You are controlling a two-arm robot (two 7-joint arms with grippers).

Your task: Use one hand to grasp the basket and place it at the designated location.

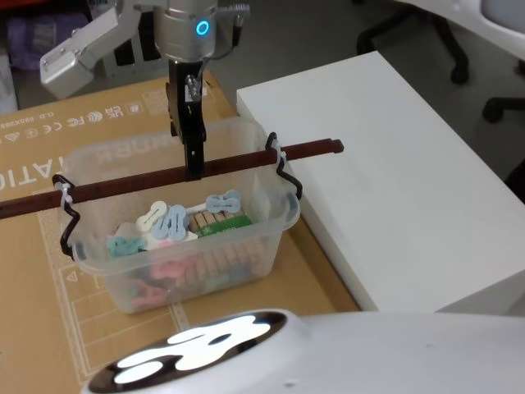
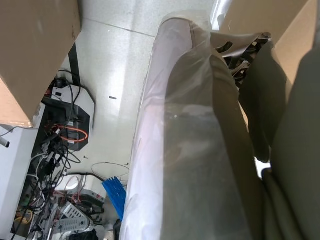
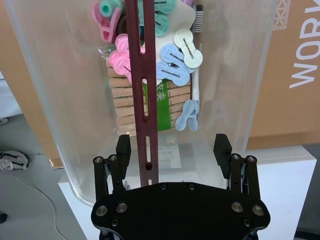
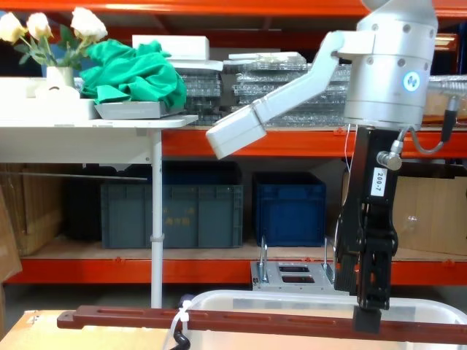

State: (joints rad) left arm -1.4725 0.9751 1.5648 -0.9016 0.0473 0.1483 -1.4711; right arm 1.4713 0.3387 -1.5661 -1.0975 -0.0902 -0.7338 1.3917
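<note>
- White table (image 1: 394, 164): biggest surface, off to the pincer's right, with its top lower than the basket rim. My guess was that the drop spot was there, but nothing marked it.
- Cardboard box (image 1: 49, 271): directly under the pincer, and the basket stood on it.
- Basket (image 1: 262, 246): straight below the pincer, upright and resting on the box near the table-side edge.
- Bar handle (image 1: 123, 182): lay across the basket's top with its long axis running left-right under the pincer and sticking out past both rims.
- Right gripper (image 3: 172, 144): came down from above onto the bar, a little right of its middle. The fingers (image 3: 123, 146) were apart with the bar in the gap between them. The bar sat nearer one finger and was not clamped, and I saw no contact.
- The closing line ran square across the bar, so I judged that a plain squeeze and a straight lift should do. The off-centre grip might tip the load.
- Wooden pegs (image 3: 122, 100): a stacked bundle in the basket under the bar.
- Plastic clips (image 3: 175, 70): blue, pink, teal and white, lying loose on and around the pegs.
- Zip tie (image 1: 66, 197): white, tying the bar on at the end left of the pincer.
</note>
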